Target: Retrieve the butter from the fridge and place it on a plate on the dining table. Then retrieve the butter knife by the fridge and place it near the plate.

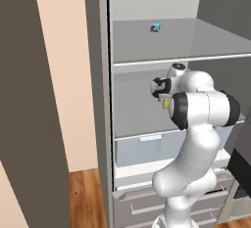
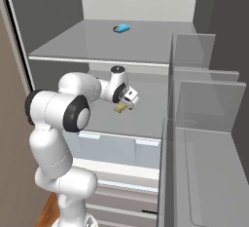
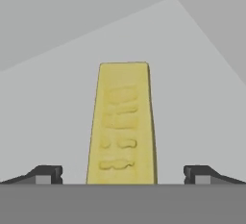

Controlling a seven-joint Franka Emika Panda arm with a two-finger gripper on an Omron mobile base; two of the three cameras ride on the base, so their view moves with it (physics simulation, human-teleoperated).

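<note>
Reaching into tall grey steel fridge (image 2: 146, 7), I've got two-finger gripper (image 3: 123, 175) spread wide, nothing grasped. Small pale-yellow rectangular butter stick (image 3: 123, 122) lies flat mid-shelf on grey middle shelf (image 2: 151, 109), lengthwise between tips, so closing should pinch long sides. Small blue-and-red packet (image 2: 121, 28) on top shelf, ignoring it.

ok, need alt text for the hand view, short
A pale-yellow stick of butter lies lengthwise on the grey fridge shelf, centred between the two dark fingertips of the open hand. The fingertips stand apart on either side of the butter, not touching it.
</note>
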